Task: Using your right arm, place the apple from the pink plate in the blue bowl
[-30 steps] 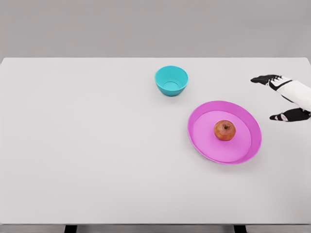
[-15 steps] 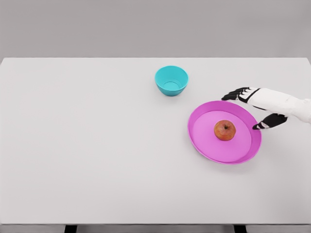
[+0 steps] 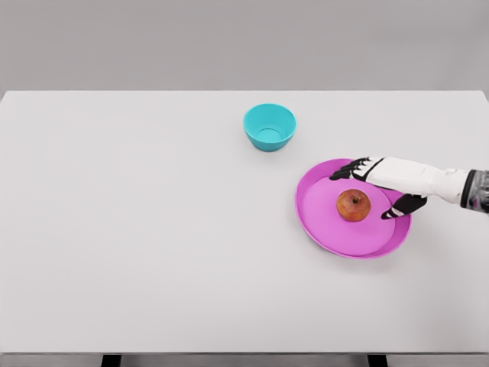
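Note:
A red-orange apple (image 3: 353, 206) sits in the middle of the pink plate (image 3: 328, 225) on the right side of the white table. My right hand (image 3: 367, 189) reaches in from the right over the plate, open, with its dark fingers (image 3: 348, 170) spread behind the apple and the thumb (image 3: 403, 206) to the apple's right. The hand straddles the apple without closing on it. The blue bowl (image 3: 269, 127) stands empty behind and to the left of the plate. The left arm is out of view.
The white table (image 3: 137, 229) stretches wide to the left and toward the front edge. A grey wall lies behind its far edge.
My right hand has moved leftward from the table's right edge to over the plate, and now brackets the apple. Apple, plate and bowl have not moved.

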Controlling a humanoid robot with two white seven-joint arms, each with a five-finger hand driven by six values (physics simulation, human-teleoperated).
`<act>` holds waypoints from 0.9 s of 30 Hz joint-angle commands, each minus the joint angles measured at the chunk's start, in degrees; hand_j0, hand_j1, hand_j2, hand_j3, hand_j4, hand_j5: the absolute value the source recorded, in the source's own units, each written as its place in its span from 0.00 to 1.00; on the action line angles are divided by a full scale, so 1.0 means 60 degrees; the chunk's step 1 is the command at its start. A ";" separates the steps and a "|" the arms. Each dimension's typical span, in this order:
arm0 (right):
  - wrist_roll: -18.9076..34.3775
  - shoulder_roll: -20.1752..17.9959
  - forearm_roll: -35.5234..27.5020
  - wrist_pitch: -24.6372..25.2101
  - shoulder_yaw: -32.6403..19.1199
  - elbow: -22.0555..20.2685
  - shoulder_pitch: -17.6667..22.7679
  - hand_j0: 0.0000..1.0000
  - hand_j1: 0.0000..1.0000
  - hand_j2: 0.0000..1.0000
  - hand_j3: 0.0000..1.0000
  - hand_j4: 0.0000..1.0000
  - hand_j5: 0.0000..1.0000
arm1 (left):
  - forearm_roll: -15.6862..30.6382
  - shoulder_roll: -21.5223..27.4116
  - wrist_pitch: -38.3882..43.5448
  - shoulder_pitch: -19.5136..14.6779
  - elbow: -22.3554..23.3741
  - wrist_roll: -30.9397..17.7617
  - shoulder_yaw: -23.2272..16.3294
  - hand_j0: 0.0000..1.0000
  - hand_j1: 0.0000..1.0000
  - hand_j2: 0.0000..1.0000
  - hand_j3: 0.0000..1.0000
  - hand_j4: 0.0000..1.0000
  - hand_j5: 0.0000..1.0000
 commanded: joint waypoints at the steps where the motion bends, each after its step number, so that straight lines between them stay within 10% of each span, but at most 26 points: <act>1: -0.0003 0.0021 0.0000 0.0023 0.0092 0.0034 0.0000 1.00 1.00 1.00 1.00 1.00 1.00 | -0.0001 0.0000 -0.0001 0.0000 0.0000 -0.0001 -0.0001 1.00 1.00 1.00 1.00 1.00 1.00; 27: -0.0003 0.0475 0.0264 0.0023 0.0853 0.0663 -0.0601 1.00 1.00 1.00 1.00 1.00 1.00 | -0.0001 0.0000 -0.0001 0.0000 0.0000 -0.0001 -0.0001 1.00 1.00 1.00 1.00 1.00 1.00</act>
